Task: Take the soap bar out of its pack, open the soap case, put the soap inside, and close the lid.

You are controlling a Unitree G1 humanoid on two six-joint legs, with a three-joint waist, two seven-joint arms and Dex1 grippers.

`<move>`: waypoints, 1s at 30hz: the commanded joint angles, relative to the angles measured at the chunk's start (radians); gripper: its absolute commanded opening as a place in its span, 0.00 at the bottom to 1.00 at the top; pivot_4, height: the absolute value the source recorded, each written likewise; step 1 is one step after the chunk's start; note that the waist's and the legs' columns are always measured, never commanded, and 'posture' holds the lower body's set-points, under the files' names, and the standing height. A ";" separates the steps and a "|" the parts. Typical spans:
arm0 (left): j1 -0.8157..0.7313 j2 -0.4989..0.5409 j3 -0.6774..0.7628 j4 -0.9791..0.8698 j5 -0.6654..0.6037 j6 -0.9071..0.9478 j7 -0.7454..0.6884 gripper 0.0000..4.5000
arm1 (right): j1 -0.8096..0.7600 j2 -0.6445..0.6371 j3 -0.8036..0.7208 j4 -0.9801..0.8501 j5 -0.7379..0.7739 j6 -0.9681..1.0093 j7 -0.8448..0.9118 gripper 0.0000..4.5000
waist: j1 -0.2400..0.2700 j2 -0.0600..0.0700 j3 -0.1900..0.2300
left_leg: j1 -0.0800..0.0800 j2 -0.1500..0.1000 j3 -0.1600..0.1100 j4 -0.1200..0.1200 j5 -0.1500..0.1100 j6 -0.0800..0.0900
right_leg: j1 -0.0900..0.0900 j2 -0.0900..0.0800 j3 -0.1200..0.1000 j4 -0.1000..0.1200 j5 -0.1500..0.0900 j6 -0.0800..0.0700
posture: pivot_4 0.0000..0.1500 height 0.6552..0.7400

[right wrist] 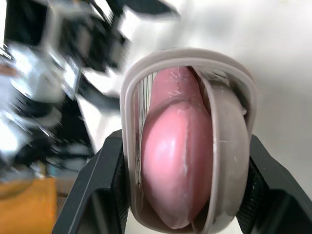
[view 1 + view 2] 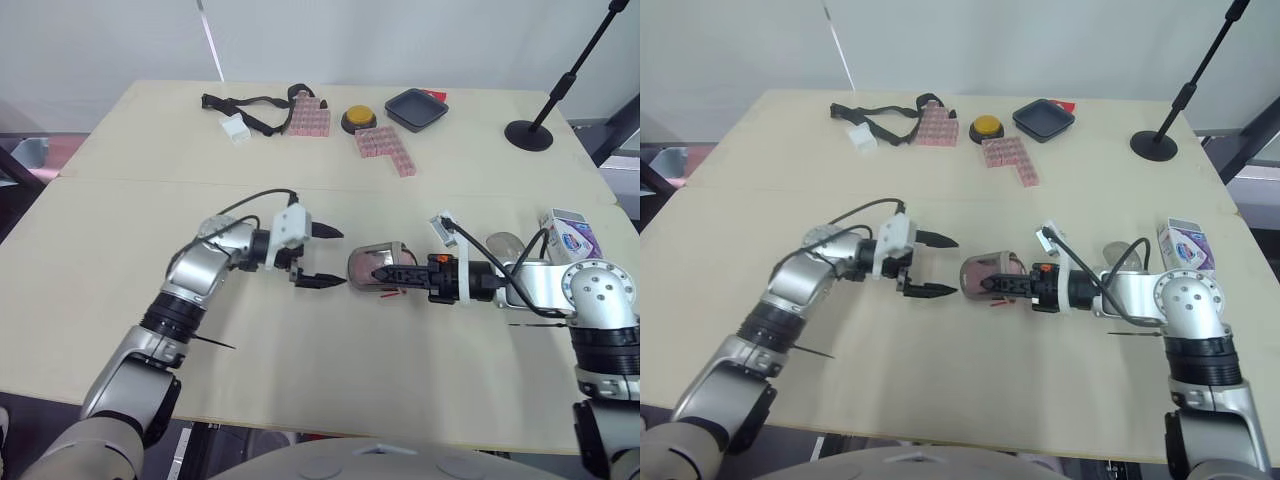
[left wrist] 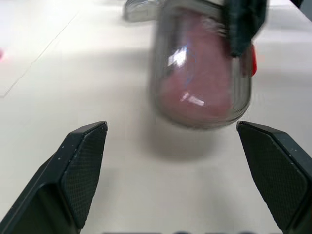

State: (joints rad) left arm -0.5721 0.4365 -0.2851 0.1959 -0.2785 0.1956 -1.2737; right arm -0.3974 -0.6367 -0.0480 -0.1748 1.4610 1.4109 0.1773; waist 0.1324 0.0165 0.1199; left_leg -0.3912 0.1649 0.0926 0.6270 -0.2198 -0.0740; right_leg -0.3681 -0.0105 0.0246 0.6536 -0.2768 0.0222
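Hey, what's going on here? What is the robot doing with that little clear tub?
The robot is putting a bar of soap into a clear case. Its right gripper grips the soap case at the middle of the table, with the pink soap already inside. The left gripper is open right beside the case, holding nothing. The soap pack stands off to the right, and a clear piece near it may be the lid.

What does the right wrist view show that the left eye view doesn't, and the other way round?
Right wrist view: the open mouth of the translucent grey soap case, with the pink soap bar inside. Left eye view: the purple-and-white soap pack, the yellow button and the dark tray on the beige table. Both: the right hand shut on the case, the left hand facing it.
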 commanded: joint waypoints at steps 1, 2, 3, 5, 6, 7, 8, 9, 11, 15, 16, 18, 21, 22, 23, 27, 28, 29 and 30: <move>-0.031 0.013 0.023 -0.071 -0.048 0.112 -0.009 1.00 | -0.126 -0.174 0.109 -0.135 -0.200 -0.037 0.222 0.47 | 0.003 0.001 0.001 | 0.000 0.000 0.000 0.000 0.000 0.000 | 0.000 0.000 0.000 0.000 0.000 0.000 | 1.00 1.00; -0.039 0.009 0.022 -0.082 -0.052 0.140 -0.001 1.00 | -0.165 -0.222 0.153 -0.158 -0.258 -0.058 0.284 0.47 | 0.004 0.001 0.001 | 0.000 0.000 0.000 0.000 0.000 0.000 | 0.000 0.000 0.000 -0.001 0.000 0.000 | 1.00 1.00; -0.046 0.001 0.021 -0.095 -0.057 0.161 0.006 1.00 | -0.215 -0.288 0.228 -0.188 -0.347 -0.101 0.367 0.47 | 0.005 0.001 0.001 | -0.001 0.000 -0.001 0.000 0.000 0.000 | 0.000 0.000 -0.001 -0.001 0.000 0.000 | 1.00 1.00; -0.058 -0.016 0.019 -0.115 -0.073 0.205 0.018 1.00 | -0.302 -0.388 0.359 -0.228 -0.505 -0.185 0.517 0.47 | 0.007 0.001 0.001 | -0.001 0.000 -0.001 0.000 0.000 -0.001 | 0.001 0.001 -0.001 -0.002 0.000 0.000 | 1.00 1.00; -0.065 -0.028 0.012 -0.124 -0.068 0.219 0.030 1.00 | -0.353 -0.415 0.409 -0.234 -0.562 -0.212 0.579 0.47 | 0.007 0.000 0.001 | -0.001 0.000 -0.001 0.000 0.000 -0.001 | 0.002 0.001 -0.002 -0.002 0.000 0.000 | 1.00 1.00; -0.073 -0.043 0.007 -0.133 -0.066 0.227 0.042 1.00 | -0.411 -0.440 0.472 -0.243 -0.634 -0.250 0.650 0.47 | 0.006 0.000 0.001 | -0.001 0.000 -0.001 0.000 0.000 -0.001 | 0.002 0.002 -0.003 -0.003 0.000 0.000 | 1.00 1.00; -0.079 -0.058 0.003 -0.139 -0.063 0.235 0.054 1.00 | -0.461 -0.459 0.528 -0.248 -0.699 -0.283 0.712 0.47 | 0.005 0.000 0.001 | -0.002 0.000 -0.001 0.000 -0.001 -0.001 | 0.002 0.002 -0.003 -0.003 0.000 0.000 | 1.00 1.00; -0.084 -0.071 0.001 -0.143 -0.061 0.238 0.064 1.00 | -0.502 -0.473 0.582 -0.251 -0.765 -0.314 0.768 0.47 | 0.004 0.000 0.001 | -0.002 0.000 -0.001 0.000 -0.001 -0.001 | 0.002 0.002 -0.003 -0.003 0.000 0.000 | 1.00 1.00; -0.086 -0.097 -0.012 -0.135 -0.036 0.211 0.087 1.00 | -0.569 -0.486 0.682 -0.249 -0.898 -0.379 0.860 0.47 | 0.004 0.000 0.001 | -0.003 0.000 -0.001 0.001 -0.001 -0.001 | 0.002 0.002 -0.003 -0.003 0.000 0.000 | 1.00 1.00; -0.078 -0.136 -0.044 -0.109 0.027 0.121 0.124 1.00 | -0.655 -0.468 0.824 -0.232 -1.096 -0.463 1.004 0.47 | 0.001 0.000 0.001 | -0.003 0.000 -0.001 0.002 -0.001 -0.001 | 0.002 0.003 -0.003 -0.001 0.000 0.000 | 1.00 1.00; -0.076 -0.145 -0.050 -0.110 0.030 0.116 0.129 1.00 | -0.666 -0.456 0.849 -0.224 -1.128 -0.469 1.029 0.47 | 0.000 0.000 0.001 | -0.003 0.000 -0.001 0.002 -0.001 -0.001 | 0.002 0.003 -0.003 -0.001 0.000 0.000 | 1.00 1.00; -0.074 -0.161 -0.057 -0.115 0.026 0.122 0.134 1.00 | -0.680 -0.435 0.887 -0.203 -1.199 -0.484 1.064 0.47 | -0.002 0.000 0.001 | -0.003 0.001 -0.001 0.003 -0.001 0.000 | 0.002 0.002 -0.003 0.000 0.000 0.000 | 1.00 1.00; -0.074 -0.184 -0.071 -0.112 0.039 0.133 0.151 1.00 | -0.696 -0.399 0.918 -0.174 -1.280 -0.498 1.095 0.47 | -0.005 0.000 0.001 | -0.003 0.002 -0.001 0.004 -0.001 0.000 | 0.002 0.002 -0.002 0.002 0.000 0.000 | 1.00 1.00; -0.074 -0.189 -0.072 -0.110 0.041 0.136 0.155 1.00 | -0.697 -0.389 0.918 -0.168 -1.295 -0.498 1.103 0.47 | -0.007 0.000 0.001 | -0.003 0.003 -0.001 0.005 -0.001 0.000 | 0.001 0.002 -0.002 0.002 0.000 0.000 | 1.00 1.00; -0.075 -0.205 -0.072 -0.107 0.035 0.151 0.170 1.00 | -0.702 -0.367 0.919 -0.159 -1.311 -0.496 1.105 0.47 | -0.008 0.000 0.001 | -0.002 0.004 -0.001 0.005 0.000 0.000 | 0.001 0.002 -0.001 0.003 0.000 0.000 | 1.00 1.00; -0.072 -0.246 -0.081 -0.098 0.030 0.175 0.202 1.00 | -0.706 -0.313 0.919 -0.136 -1.381 -0.498 1.107 0.47 | -0.015 0.000 0.001 | -0.002 0.004 0.000 0.006 0.000 0.000 | 0.001 0.002 -0.001 0.005 0.000 0.000 | 1.00 1.00; -0.070 -0.250 -0.083 -0.099 0.030 0.177 0.203 1.00 | -0.704 -0.307 0.918 -0.132 -1.396 -0.501 1.112 0.47 | -0.015 0.000 0.001 | -0.002 0.004 0.000 0.006 0.000 0.000 | 0.001 0.002 -0.001 0.005 0.000 0.000 | 1.00 1.00; -0.069 -0.254 -0.086 -0.096 0.035 0.173 0.206 1.00 | -0.701 -0.301 0.915 -0.131 -1.408 -0.503 1.115 0.47 | -0.015 0.000 0.001 | -0.002 0.004 0.000 0.006 0.000 0.000 | 0.001 0.002 -0.001 0.005 0.000 0.000 | 1.00 1.00; -0.068 -0.255 -0.090 -0.092 0.043 0.163 0.208 1.00 | -0.699 -0.295 0.912 -0.133 -1.417 -0.503 1.118 0.47 | -0.015 0.000 0.001 | -0.002 0.004 0.000 0.006 0.000 0.000 | 0.001 0.002 -0.001 0.005 0.000 0.000 | 1.00 1.00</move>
State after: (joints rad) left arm -0.6399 0.1777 -0.3785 0.1098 -0.2401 0.3711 -1.0711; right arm -1.0663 -0.9311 0.8943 -0.2981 0.0745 0.9162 1.2853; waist 0.1176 0.0163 0.1212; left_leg -0.3933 0.1687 0.0923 0.6335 -0.2201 -0.0736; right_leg -0.3673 -0.0086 0.0242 0.6589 -0.2769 0.0218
